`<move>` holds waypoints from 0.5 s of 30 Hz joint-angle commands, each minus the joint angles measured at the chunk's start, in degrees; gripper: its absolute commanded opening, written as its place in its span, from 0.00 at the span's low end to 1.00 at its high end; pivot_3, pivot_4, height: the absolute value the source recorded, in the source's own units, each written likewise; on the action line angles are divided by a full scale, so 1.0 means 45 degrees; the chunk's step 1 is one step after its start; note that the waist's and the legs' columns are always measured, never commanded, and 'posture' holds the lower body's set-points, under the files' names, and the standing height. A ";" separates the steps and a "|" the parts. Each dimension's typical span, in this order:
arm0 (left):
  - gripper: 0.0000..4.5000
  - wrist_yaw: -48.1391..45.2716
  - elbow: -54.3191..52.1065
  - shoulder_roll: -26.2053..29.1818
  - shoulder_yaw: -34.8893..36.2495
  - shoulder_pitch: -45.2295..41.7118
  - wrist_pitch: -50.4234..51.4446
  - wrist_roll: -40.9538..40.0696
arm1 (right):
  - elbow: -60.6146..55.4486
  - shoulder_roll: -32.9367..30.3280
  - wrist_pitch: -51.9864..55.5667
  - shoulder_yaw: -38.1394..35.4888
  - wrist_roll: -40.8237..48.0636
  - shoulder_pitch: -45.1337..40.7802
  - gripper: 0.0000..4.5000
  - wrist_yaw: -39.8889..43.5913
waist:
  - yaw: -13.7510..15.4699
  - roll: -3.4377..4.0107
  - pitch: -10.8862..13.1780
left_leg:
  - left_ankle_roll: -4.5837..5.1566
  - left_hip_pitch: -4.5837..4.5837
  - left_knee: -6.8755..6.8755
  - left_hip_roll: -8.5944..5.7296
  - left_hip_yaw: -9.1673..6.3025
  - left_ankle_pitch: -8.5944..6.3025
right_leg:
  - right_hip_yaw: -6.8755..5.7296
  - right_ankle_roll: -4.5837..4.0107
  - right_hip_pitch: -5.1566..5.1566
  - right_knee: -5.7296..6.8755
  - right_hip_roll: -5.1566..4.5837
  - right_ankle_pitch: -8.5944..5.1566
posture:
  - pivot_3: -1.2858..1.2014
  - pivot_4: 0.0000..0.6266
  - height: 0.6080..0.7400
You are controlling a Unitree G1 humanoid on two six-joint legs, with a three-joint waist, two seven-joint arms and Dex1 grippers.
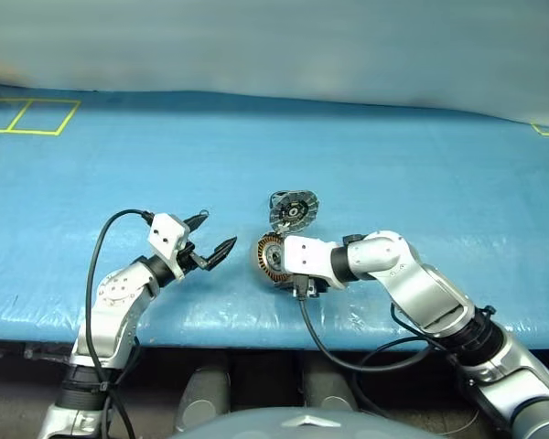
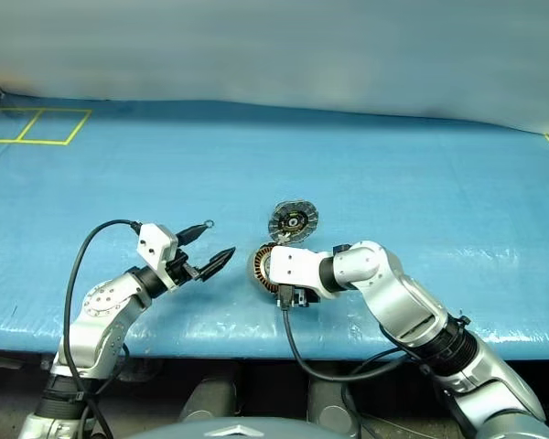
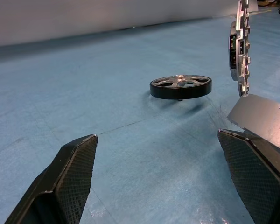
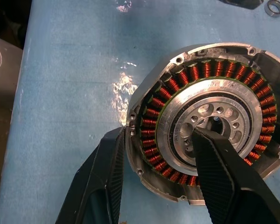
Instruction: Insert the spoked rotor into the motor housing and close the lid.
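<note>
The motor housing shows its ring of copper windings around a silver hub. My right gripper is shut on its near wall, with one finger outside the rim and the other on the hub. In the head views the housing sits near the table's front edge, and the lid stands open above it with its patterned inner face showing. The spoked rotor lies flat on the mat beyond the lid's edge. My left gripper is open and holds nothing, left of the housing and pointing toward it.
A blue mat covers the table, whose front edge runs just below both grippers. Yellow tape lines mark the far left corner. A small metal ring lies on the mat past the housing. Black cables hang from both wrists.
</note>
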 commanded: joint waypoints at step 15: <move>1.00 0.0146 -0.0797 0.0198 0.0410 0.0166 -0.0036 -0.0068 | 0.0888 0.1125 0.0167 0.0321 -0.0296 -0.0620 0.63 -0.1071 | -0.0021 0.0001 -0.0001 | -0.0001 0.0005 0.0002 0.0002 -0.0003 0.0001 | -0.0004 -0.0003 0.0005 0.0001 0.0001 0.0002 | 0.52 0.24 1.00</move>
